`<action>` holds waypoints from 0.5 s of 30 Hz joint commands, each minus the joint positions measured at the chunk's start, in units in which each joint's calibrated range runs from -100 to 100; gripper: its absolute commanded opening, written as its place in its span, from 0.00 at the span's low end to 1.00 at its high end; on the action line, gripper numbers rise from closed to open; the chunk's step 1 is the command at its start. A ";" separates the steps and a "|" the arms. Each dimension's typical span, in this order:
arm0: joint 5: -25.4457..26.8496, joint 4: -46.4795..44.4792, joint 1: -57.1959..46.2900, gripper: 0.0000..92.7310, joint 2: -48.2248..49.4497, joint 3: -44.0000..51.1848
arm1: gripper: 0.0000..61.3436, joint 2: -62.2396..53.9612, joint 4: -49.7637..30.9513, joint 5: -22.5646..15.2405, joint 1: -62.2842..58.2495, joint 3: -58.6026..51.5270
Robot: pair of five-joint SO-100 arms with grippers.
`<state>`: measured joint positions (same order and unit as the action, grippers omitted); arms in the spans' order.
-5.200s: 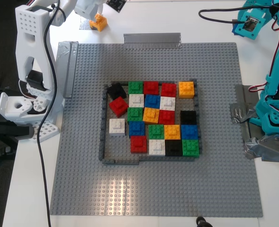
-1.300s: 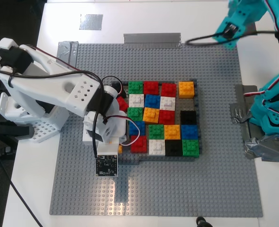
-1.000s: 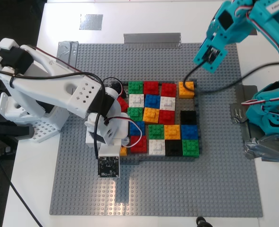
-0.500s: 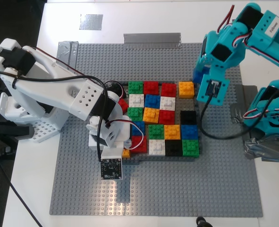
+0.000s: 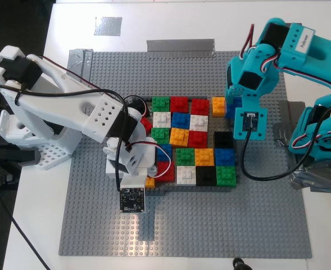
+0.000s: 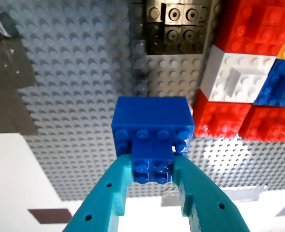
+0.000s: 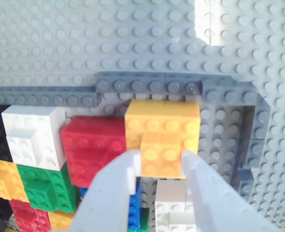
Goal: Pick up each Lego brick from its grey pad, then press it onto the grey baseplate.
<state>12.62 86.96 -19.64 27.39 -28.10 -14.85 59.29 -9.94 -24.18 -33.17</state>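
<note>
the first gripper, on the teal arm at the exterior view's right, has its jaws clamped on the blue brick and holds it just beside the orange-yellow brick at the frame's far corner, over the grey baseplate. in the first wrist view the blue brick sits directly ahead of the jaws, above bare studs next to a black brick, so the coming move looks like a straight push down onto the plate

the second gripper, on the white arm at the exterior view's left, is closed on the orange brick. that brick sits low at the near corner of the dark-grey frame, just beside a red brick and with the frame wall right behind it. whether it is fully seated on the studs cannot be told. the white arm is the nearer one to that corner, so pressing there falls to it

one grey pad shows bare on the desk beyond the plate
</note>
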 commanded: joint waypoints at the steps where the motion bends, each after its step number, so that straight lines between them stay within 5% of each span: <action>1: 0.40 -0.06 1.33 0.00 -0.52 0.87 | 0.28 -0.51 0.51 -0.97 -0.23 2.16; 15: 0.20 -4.12 3.14 0.00 -1.29 0.42 | 0.32 -0.68 11.50 -1.85 -1.10 10.46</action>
<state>12.78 84.61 -16.83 26.12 -28.10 -14.85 68.38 -11.07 -25.36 -27.85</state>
